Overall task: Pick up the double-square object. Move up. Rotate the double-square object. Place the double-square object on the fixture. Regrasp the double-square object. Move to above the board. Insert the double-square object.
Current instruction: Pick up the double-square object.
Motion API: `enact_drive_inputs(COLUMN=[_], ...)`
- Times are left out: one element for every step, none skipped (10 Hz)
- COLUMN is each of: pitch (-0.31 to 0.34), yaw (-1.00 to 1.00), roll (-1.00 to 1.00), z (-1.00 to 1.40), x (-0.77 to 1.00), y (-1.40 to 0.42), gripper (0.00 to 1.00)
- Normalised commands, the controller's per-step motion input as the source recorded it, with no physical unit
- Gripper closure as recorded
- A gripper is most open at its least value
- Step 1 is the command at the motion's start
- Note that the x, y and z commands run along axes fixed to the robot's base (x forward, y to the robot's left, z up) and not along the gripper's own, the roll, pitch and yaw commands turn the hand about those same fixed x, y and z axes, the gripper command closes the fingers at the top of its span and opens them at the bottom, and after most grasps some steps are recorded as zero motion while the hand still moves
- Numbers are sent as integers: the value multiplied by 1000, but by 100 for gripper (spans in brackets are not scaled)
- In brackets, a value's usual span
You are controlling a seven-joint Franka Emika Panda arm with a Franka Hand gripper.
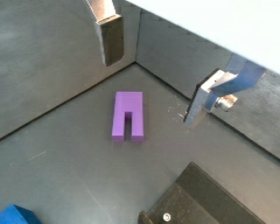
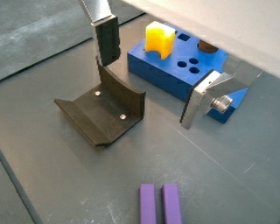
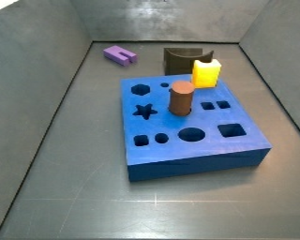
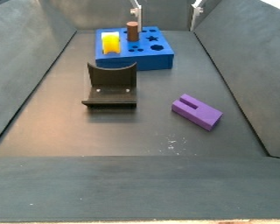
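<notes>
You're looking at the gripper (image 1: 152, 74) hanging above the grey floor w/ its jaws spread wide and nothing sitting between the silver fingers (image 1: 112, 40). In the 2nd wrist pic the gripper (image 2: 150, 81) is showing the same wide gap.

The double-square object (image 1: 129, 116) is lying flat on the floor, below the open jaws in a wrist view, not touching either finger. Its slotted end is showing clearly there. In a side view the double-square object (image 4: 198, 111) is sitting to one side of the fixture (image 4: 111, 84), apart from it; in a side view it (image 3: 119, 54) is lying near the back corner of the enclosure.

The fixture (image 2: 104, 110) is standing on the floor just beside the board (image 2: 178, 66), open side up. The board (image 3: 190, 131) is carrying a yellow block (image 3: 206, 72) and a brown cylinder (image 3: 182, 97), both standing upright in its top. The other holes, incl. star and hexagon, are sitting unfilled. In both side views you're barely seeing the gripper, if at all.
</notes>
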Motion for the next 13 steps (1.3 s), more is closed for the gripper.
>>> enact_drive_inputs(pitch=[0,-96,-164,-207,-209,-181,-171,-141,-133,-117,-84,0,0], yaw=[203,509,517,631,763,871,914,986,1000,997,860,726,457], roll=[139,131,169,111,91,93,101,47,11,6,17,0,0], z=[-317,-983,-983,-914,-880,-909,-923,-931,-943,-954,-1000,-1000,-1000], x=[20,-180,-486,-449,-306,-229,-200,-191,-191,-151,-17,23,103], y=[69,366,334,351,311,191,134,60,40,66,203,200,111], gripper=[0,0,0,0,0,0,0,0,0,0,0,0,0])
